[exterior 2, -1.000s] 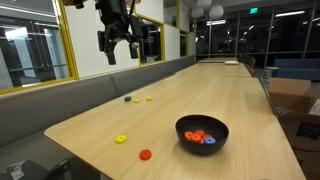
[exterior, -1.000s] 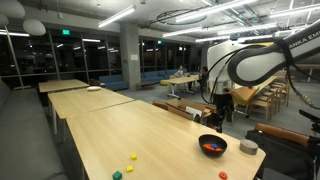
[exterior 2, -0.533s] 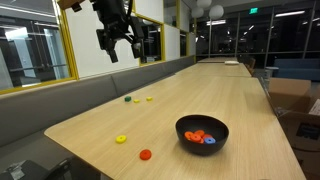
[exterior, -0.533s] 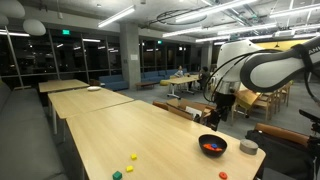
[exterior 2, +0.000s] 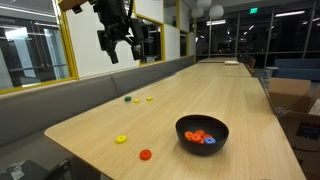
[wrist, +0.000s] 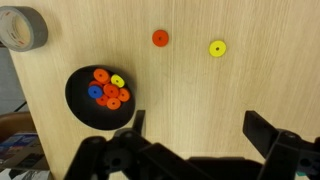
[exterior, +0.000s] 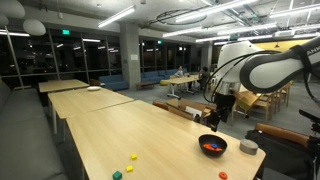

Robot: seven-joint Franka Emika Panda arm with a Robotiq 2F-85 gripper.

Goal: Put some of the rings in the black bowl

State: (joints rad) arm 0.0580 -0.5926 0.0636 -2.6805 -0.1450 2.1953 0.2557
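Observation:
The black bowl [wrist: 78, 112] sits on the light wooden table and holds several rings [wrist: 106, 90], mostly orange with one blue and one yellow. In both exterior views the bowl [exterior 2: 184, 126] [exterior: 212, 140] is near a table end. Loose on the table beside it lie a red ring [wrist: 160, 38] [exterior 2: 145, 154] and a yellow ring [wrist: 217, 48] [exterior 2: 121, 139]. Further rings [exterior 2: 138, 99] [exterior: 130, 162] lie farther along the table. My gripper [wrist: 195, 125] [exterior 2: 120, 45] [exterior: 215, 118] hangs high above the table, open, with only bare wood between its fingers.
A roll of grey tape [wrist: 22, 28] [exterior: 248, 147] stands close to the bowl by the table's edge. The long wooden table [exterior 2: 200, 90] runs on toward more tables behind. A padded bench [exterior 2: 40, 110] lines one side.
The arm shifted a little a second ago and has held still since. The gripper has stayed open, and the rings and bowl have not moved.

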